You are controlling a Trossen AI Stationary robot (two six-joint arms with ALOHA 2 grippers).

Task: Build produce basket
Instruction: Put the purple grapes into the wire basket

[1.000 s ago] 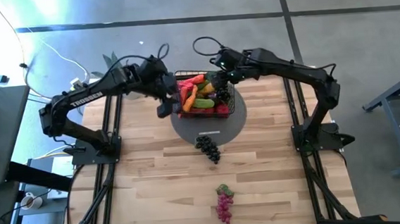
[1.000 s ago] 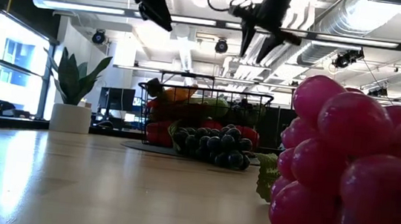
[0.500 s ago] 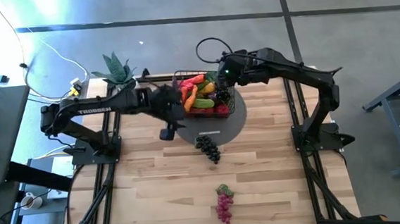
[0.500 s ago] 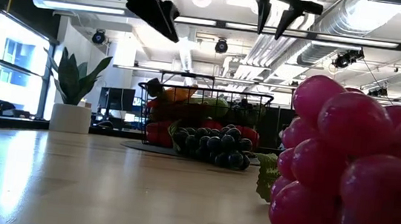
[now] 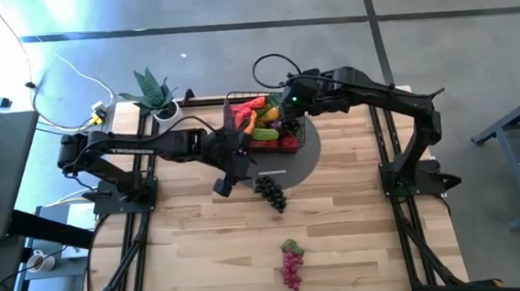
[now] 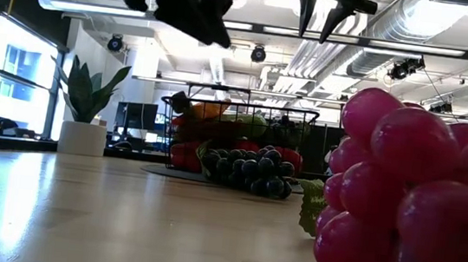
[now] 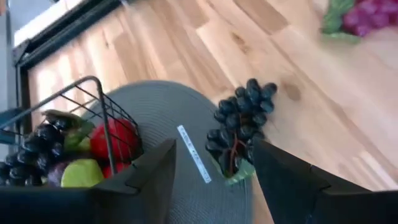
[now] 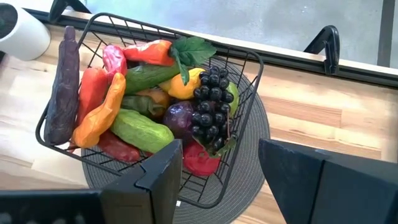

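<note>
While the wooden plank tabletop (image 5: 340, 241) carried glossy magenta grapes (image 5: 291, 263) nearest, dark grapes (image 5: 271, 191) lay at the grey woven disc's (image 5: 309, 159) edge. Beyond stood the black wire basket (image 8: 244, 107), heaped with smooth produce (image 8: 134, 93). Left end effector (image 7: 211, 171) and right end effector (image 8: 221, 165) hovered parted, empty.

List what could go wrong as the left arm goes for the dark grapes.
The dark grapes lie half on the grey mat, so open fingers may snag its edge. The left gripper hangs close to the basket, and a swing could knock it. The basket is already heaped, with the right gripper over it: added grapes may roll off or the arms may meet.
</note>
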